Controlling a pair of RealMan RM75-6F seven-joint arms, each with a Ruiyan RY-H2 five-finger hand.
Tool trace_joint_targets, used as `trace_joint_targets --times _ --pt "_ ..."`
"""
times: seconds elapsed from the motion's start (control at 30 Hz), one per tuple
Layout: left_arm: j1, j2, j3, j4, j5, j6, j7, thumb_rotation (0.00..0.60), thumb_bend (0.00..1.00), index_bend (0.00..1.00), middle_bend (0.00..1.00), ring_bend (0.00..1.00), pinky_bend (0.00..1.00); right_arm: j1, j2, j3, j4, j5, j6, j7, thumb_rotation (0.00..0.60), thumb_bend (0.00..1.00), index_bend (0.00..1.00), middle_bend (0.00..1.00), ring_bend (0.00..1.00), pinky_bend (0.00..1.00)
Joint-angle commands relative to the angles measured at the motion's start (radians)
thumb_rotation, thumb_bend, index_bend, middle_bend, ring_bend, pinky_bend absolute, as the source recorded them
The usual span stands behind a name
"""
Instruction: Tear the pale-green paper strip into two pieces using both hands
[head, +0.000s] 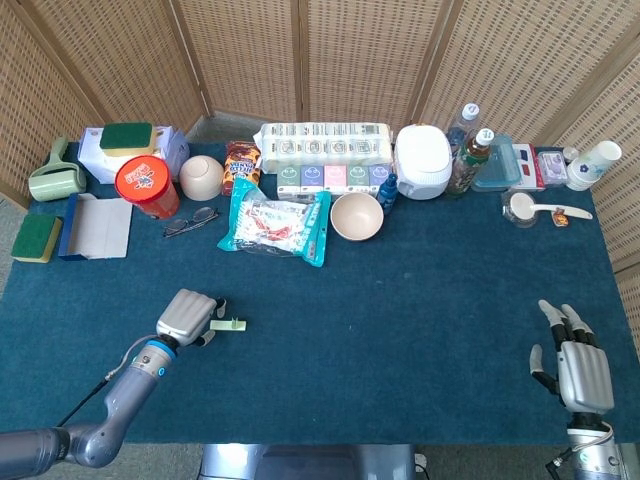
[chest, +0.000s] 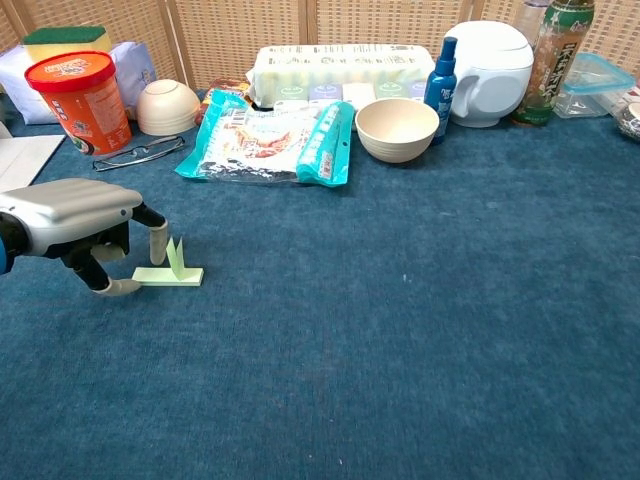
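The pale-green paper strip (head: 229, 323) lies flat on the blue tablecloth at the front left, with a small flap standing up from its middle (chest: 175, 258). My left hand (head: 188, 316) sits just left of it, palm down, fingers curled downward and apart. In the chest view the left hand (chest: 75, 218) has its thumb tip at the strip's left end and another fingertip (chest: 158, 241) just above it; nothing is clearly pinched. My right hand (head: 583, 371) hovers at the front right edge, fingers spread, holding nothing, far from the strip.
Along the back stand an orange tub (head: 146, 187), a small bowl (head: 200, 176), glasses (head: 190, 221), a teal snack bag (head: 276, 223), a beige bowl (head: 356, 215), a tissue pack (head: 325, 147), a white cooker (head: 422, 161) and bottles (head: 472, 160).
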Motion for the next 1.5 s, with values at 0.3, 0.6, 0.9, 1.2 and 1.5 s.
trace_joint_targets --times 0.3,0.6,0.9,1.2,1.5 --pt "-0.007 -0.008 0.009 0.003 -0.012 0.008 0.011 0.6 0.28 0.46 0.97 1.0 1.0 -0.003 -0.001 0.0 0.005 0.0 0.001 0.006 0.6 0.61 0.1 0.22 0.08 0.18" --pt "-0.013 -0.013 0.011 0.005 -0.02 0.013 0.015 0.6 0.3 0.49 0.97 1.0 1.0 -0.006 0.0 0.001 0.009 0.001 0.002 0.01 0.6 0.61 0.1 0.22 0.08 0.18" --pt "-0.009 -0.013 0.013 0.009 0.014 0.039 -0.004 0.6 0.36 0.62 1.0 1.0 1.0 -0.009 -0.001 0.002 0.012 -0.004 0.007 0.02 0.6 0.61 0.1 0.22 0.08 0.18" --pt "0.0 0.103 -0.002 -0.033 0.142 0.059 -0.136 0.6 0.38 0.67 1.0 1.0 1.0 -0.001 -0.008 0.0 0.012 -0.017 -0.002 0.038 0.6 0.61 0.1 0.22 0.08 0.18" --pt "-0.025 0.272 -0.033 -0.101 0.222 0.025 -0.241 0.6 0.38 0.67 1.0 1.0 1.0 0.019 -0.005 0.003 -0.002 -0.039 -0.021 0.081 0.6 0.61 0.1 0.24 0.1 0.2"
